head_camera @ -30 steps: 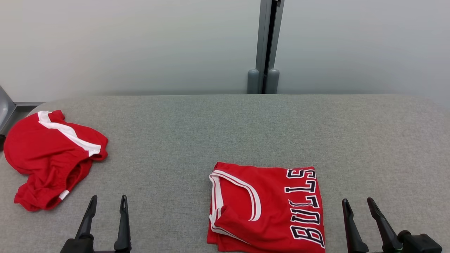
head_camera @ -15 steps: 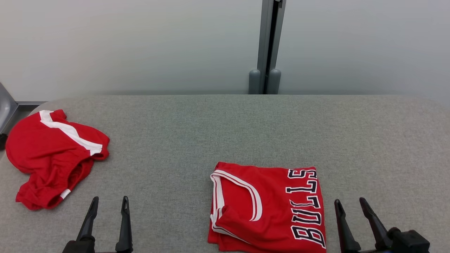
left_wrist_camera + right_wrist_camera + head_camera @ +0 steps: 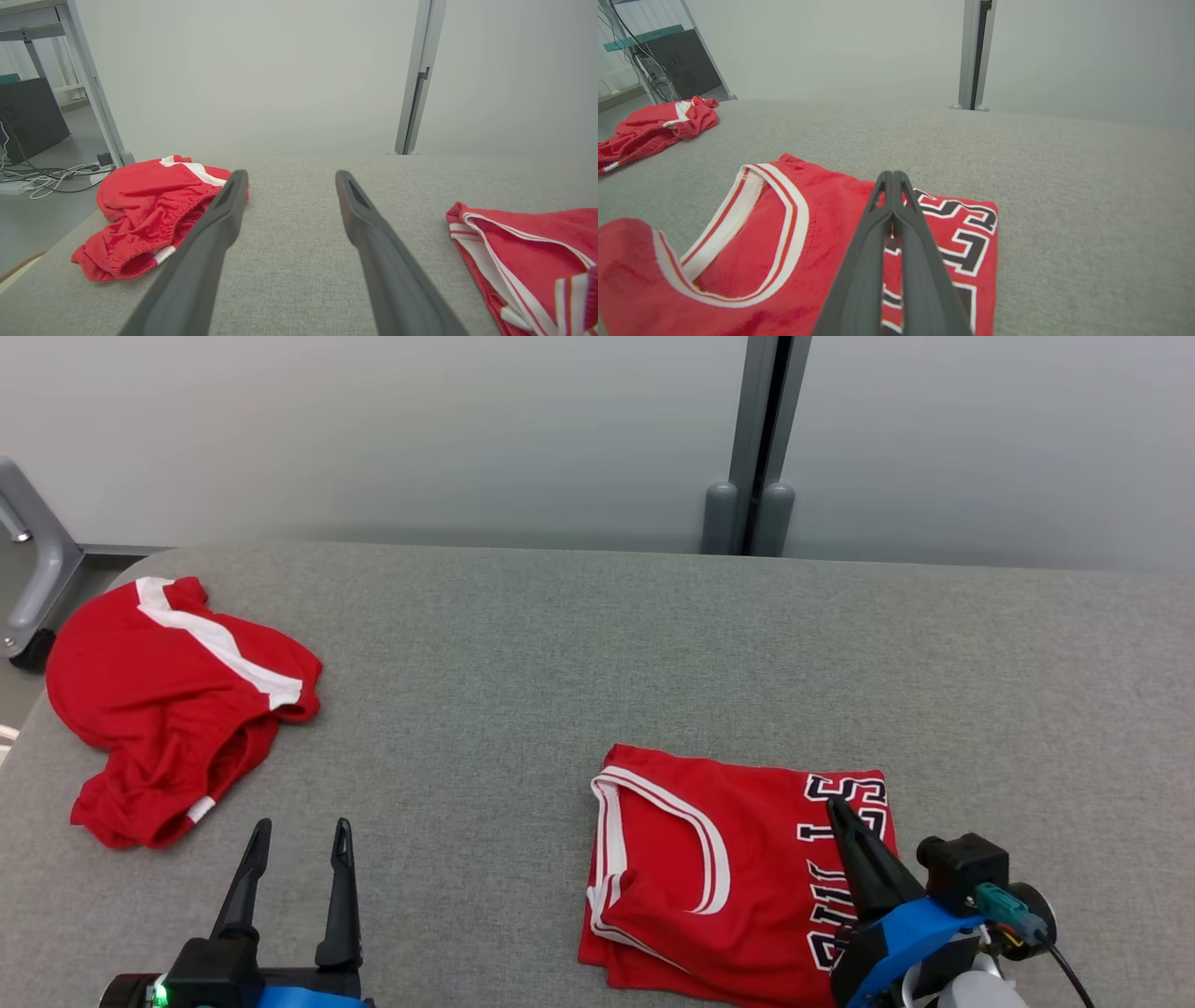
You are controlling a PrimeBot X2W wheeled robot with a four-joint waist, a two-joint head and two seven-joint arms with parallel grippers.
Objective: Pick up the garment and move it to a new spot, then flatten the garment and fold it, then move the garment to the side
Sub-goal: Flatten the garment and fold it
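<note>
My right claw point(image 3: 893, 175) is closed, its two dark fingers meeting at the tips, with a narrow gap between them lower down. The red jersey and its lettering show through the gap. It hangs over the right part of the folded red jersey point(image 3: 672, 887), with its tips above the black-and-white lettering; I cannot tell whether they touch the fabric. From my wrist, the fingers point across the letters toward the far edge of the fold.

The jersey lies on the near right part of the grey fabric-covered table point(image 3: 523, 644). It is folded into a rough rectangle, with the white-and-red striped neckline on its left half and the lettering running down its right edge. Its near left corner is a little rumpled, with layers showing at the edge.

My left claw point(image 3: 303, 823) is spread wide and holds nothing. It hovers over bare table at the near left, well apart from the jersey.

Beyond it, at the far left of the table, a pair of red shorts point(image 3: 159, 691) with a white stripe lies crumpled near the edge.

Behind the table stands a pale wall with a grey upright post point(image 3: 756, 429), and a grey metal frame point(image 3: 37, 569) stands off the far left corner.
</note>
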